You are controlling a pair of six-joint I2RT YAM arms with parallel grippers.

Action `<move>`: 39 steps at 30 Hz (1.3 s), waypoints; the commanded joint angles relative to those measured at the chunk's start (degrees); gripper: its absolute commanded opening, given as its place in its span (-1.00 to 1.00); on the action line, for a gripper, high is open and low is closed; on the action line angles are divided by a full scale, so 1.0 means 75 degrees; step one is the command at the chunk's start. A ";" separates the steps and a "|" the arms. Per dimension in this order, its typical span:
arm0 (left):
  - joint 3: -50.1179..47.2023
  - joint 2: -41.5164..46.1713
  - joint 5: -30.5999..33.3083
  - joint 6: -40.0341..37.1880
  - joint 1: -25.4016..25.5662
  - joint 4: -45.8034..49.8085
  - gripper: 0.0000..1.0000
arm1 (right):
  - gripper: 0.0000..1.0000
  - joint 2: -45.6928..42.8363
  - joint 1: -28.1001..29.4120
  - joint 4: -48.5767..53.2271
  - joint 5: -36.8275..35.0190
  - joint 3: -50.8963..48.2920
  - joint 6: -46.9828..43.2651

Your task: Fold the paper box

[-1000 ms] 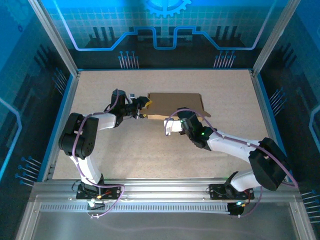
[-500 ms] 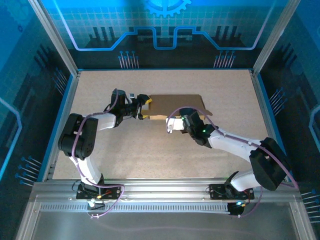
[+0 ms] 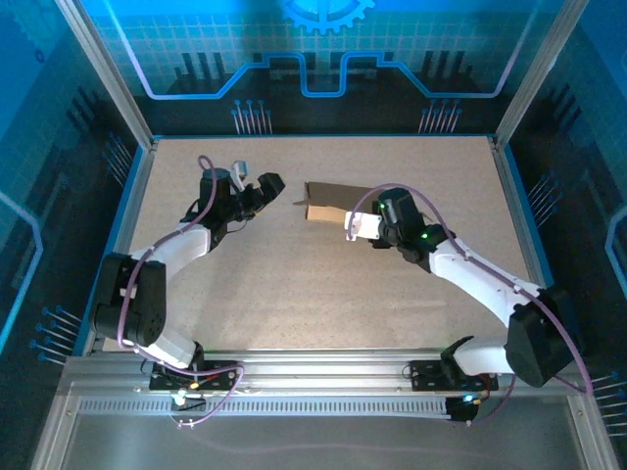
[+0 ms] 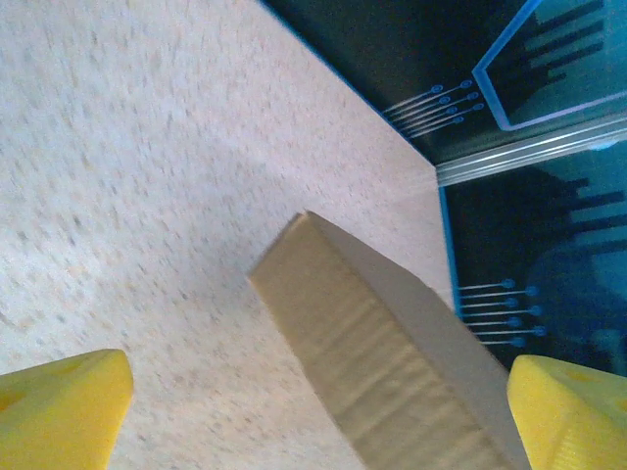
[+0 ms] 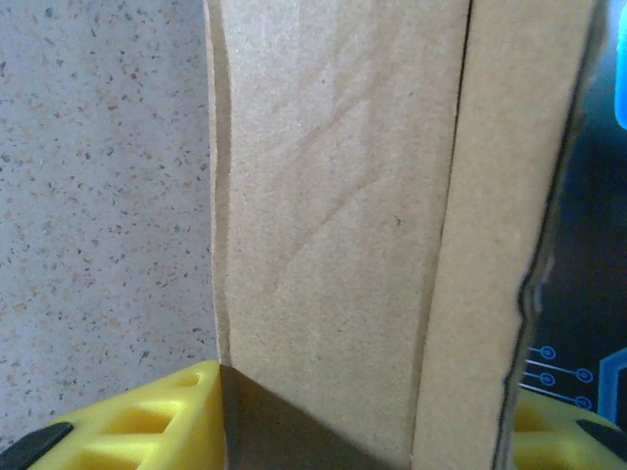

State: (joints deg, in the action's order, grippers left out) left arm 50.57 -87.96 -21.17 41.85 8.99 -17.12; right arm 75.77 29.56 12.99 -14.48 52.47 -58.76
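The paper box [image 3: 331,200] is plain brown cardboard and stands tilted up off the speckled table, behind the middle. My right gripper [image 3: 351,213] is shut on its near right end. In the right wrist view the cardboard [image 5: 333,215] fills the gap between both yellow fingers [image 5: 157,426]. My left gripper [image 3: 266,188] hangs open a short way left of the box and is not touching it. In the left wrist view the box's end [image 4: 392,343] points toward me, with the left gripper [image 4: 313,426] spread wide to either side of it.
Blue panelled walls and a metal frame [image 3: 118,157] enclose the table on the left, back and right. The speckled tabletop [image 3: 294,284] stretches bare between the box and the arm bases. The back right corner post [image 4: 529,157] appears in the left wrist view.
My left gripper opened, let go of the box's left end and drew back to the left. My right gripper carried the box toward the back right and tipped it up, so it looks narrower from above.
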 commanded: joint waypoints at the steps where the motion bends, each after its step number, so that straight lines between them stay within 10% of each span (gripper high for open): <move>1: 0.0173 0.0319 0.0595 -0.2455 -0.0045 0.0300 0.98 | -0.01 -0.0225 -0.0161 0.0662 0.0692 0.0309 0.0244; 17: -0.0224 0.0792 -0.1887 -1.0809 0.0761 0.1705 0.98 | 0.01 -0.0809 -0.1304 0.3202 0.2215 0.1272 0.0286; 29: 0.1083 0.0187 -0.4262 -1.1741 0.1010 0.3362 0.98 | 0.00 -0.0897 -0.1145 0.4606 0.2903 0.1964 0.0157; 39: 0.1945 -0.0463 -0.4428 -1.2531 0.1469 0.4269 0.89 | 0.00 -0.0855 -0.0886 0.5004 0.2845 0.2121 0.0148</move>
State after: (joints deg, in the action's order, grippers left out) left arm 63.09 -90.11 -50.28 -48.07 18.92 11.68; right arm 70.28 22.17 48.51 5.21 66.50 -57.25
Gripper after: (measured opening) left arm 0.958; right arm 0.500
